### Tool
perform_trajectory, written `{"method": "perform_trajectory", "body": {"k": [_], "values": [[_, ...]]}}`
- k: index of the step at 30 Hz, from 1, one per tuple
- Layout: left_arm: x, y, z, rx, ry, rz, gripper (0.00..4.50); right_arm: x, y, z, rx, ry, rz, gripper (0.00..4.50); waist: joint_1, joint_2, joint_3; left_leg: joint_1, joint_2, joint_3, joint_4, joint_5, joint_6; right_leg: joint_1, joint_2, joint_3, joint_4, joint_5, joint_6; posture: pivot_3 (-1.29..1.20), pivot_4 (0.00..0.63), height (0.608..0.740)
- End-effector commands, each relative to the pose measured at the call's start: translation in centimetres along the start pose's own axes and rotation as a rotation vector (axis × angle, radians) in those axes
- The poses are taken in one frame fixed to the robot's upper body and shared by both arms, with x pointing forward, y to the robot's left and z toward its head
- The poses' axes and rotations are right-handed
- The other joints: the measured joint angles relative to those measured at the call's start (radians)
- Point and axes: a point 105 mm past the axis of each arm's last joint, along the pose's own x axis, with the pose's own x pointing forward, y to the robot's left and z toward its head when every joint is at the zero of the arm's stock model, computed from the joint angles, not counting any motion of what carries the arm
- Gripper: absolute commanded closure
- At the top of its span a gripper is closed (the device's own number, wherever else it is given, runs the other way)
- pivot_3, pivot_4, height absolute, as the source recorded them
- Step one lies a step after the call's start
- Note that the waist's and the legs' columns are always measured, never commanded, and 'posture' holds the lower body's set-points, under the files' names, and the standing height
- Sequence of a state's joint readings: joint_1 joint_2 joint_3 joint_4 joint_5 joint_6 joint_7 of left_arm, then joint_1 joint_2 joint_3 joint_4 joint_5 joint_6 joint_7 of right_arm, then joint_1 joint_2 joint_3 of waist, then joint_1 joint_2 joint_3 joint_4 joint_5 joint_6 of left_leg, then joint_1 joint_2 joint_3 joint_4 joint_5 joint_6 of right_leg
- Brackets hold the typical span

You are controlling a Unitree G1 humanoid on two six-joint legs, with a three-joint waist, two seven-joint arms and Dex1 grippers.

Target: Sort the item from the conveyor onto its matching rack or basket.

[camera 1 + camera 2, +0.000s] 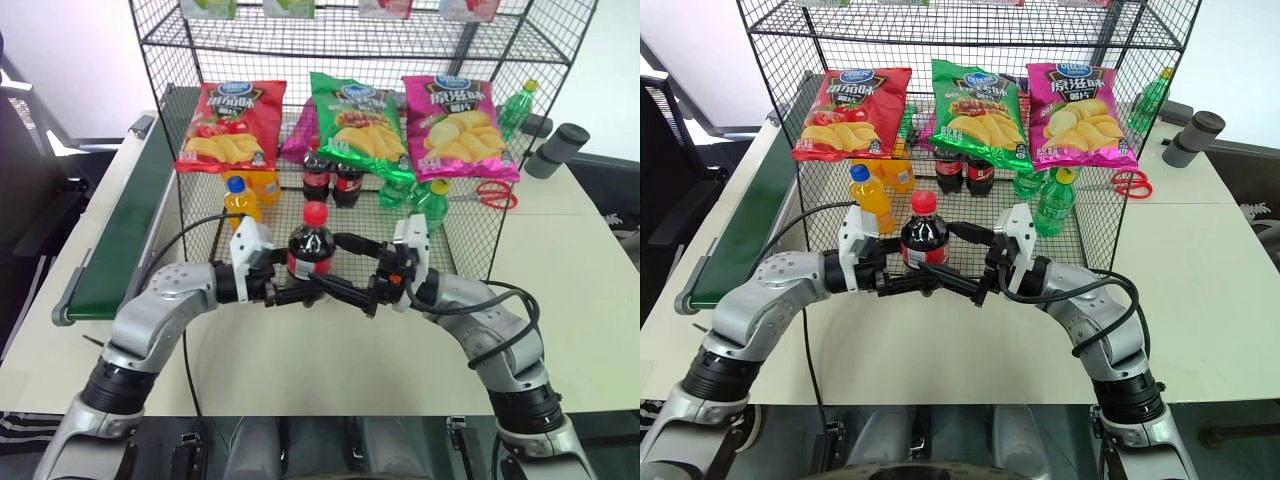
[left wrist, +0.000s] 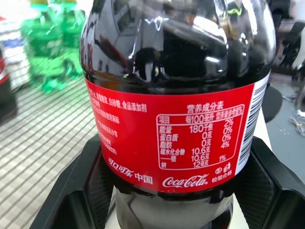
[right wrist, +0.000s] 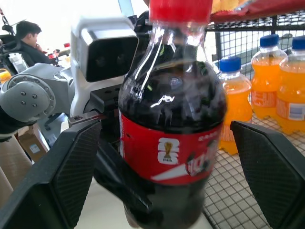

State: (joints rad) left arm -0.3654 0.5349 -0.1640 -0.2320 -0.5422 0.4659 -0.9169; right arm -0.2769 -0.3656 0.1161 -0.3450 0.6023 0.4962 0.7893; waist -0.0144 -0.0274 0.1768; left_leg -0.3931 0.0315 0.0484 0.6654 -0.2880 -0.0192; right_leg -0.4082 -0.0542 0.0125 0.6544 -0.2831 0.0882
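Left fingers (image 2: pixel 86 191) around one cola bottle (image 1: pixel 311 250), three chip bags (image 1: pixel 350 125) behind.

Both arms are silver-grey with black joint rings and white wrist camera blocks. The left gripper (image 1: pixel 285 292) and right gripper (image 1: pixel 350 292) have 2 black fingers each. Loose black cables, seemingly 1 per arm, loop alongside.

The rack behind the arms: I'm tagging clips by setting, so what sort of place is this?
Probably a mock shop set up for a sorting trial, not a real store. A wire rack holds chip bags and drink bottles, with a conveyor on a plain table.
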Motion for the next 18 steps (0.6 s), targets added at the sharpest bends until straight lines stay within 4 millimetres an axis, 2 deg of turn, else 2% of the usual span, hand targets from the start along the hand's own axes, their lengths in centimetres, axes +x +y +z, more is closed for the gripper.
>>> {"method": "perform_trajectory", "body": {"k": [1, 7, 9, 12, 16, 18], "values": [[0.34, -0.48, 1.65, 0.09, -0.044, -0.04, 1.59, 0.34, 0.81, 0.76, -0.021, -0.036, 0.026, 0.0, 0.0, 0.0, 0.0, 0.0, 0.0, 0.0, 0.0, 0.0, 0.0, 0.0, 0.0, 0.0, 0.0, 0.0, 0.0, 0.0, 0.15, 0.74], [0.34, -0.74, 1.89, 0.119, -0.059, -0.046, 1.59, 0.47, 0.99, 0.38, 0.012, -0.037, 0.046, 0.0, 0.001, 0.0, 0.0, 0.0, 0.001, 0.0, 0.0, 0.0, 0.0, 0.0, 0.002, 0.001, 0.0, 0.0, 0.0, 0.0, 0.15, 0.74], [0.39, -0.81, 2.0, 0.127, -0.063, -0.045, 1.59, 0.51, 1.13, 0.31, 0.029, -0.038, 0.059, 0.51, 0.001, 0.0, 0.0, 0.0, 0.001, 0.0, 0.0, 0.0, 0.0, 0.0, 0.002, 0.001, 0.0, 0.0, 0.0, 0.0, 0.15, 0.74], [0.4, -0.84, 1.96, 0.135, -0.058, -0.043, 1.59, 0.48, 1.2, 0.24, 0.039, -0.037, 0.066, 1.58, 0.001, 0.0, 0.0, 0.0, 0.001, -0.001, 0.0, 0.0, 0.0, 0.0, 0.002, 0.001, 0.0, 0.0, 0.0, 0.0, 0.15, 0.74], [0.37, -0.98, 1.91, 0.118, -0.057, -0.053, 1.59, 0.51, 1.0, 0.32, 0.015, -0.038, 0.048, 1.59, 0.001, 0.0, 0.0, 0.0, 0.001, -0.001, 0.0, 0.0, 0.0, 0.0, 0.002, 0.001, 0.0, 0.0, 0.0, 0.0, 0.15, 0.74], [0.24, -0.77, 1.63, 0.087, -0.041, -0.049, 0.54, 0.61, 0.73, 0.36, -0.006, -0.041, 0.031, 1.59, 0.001, 0.0, 0.0, 0.0, 0.001, -0.001, 0.0, 0.0, 0.0, 0.0, 0.002, 0.001, 0.0, 0.0, 0.0, 0.0, 0.15, 0.74]]}}
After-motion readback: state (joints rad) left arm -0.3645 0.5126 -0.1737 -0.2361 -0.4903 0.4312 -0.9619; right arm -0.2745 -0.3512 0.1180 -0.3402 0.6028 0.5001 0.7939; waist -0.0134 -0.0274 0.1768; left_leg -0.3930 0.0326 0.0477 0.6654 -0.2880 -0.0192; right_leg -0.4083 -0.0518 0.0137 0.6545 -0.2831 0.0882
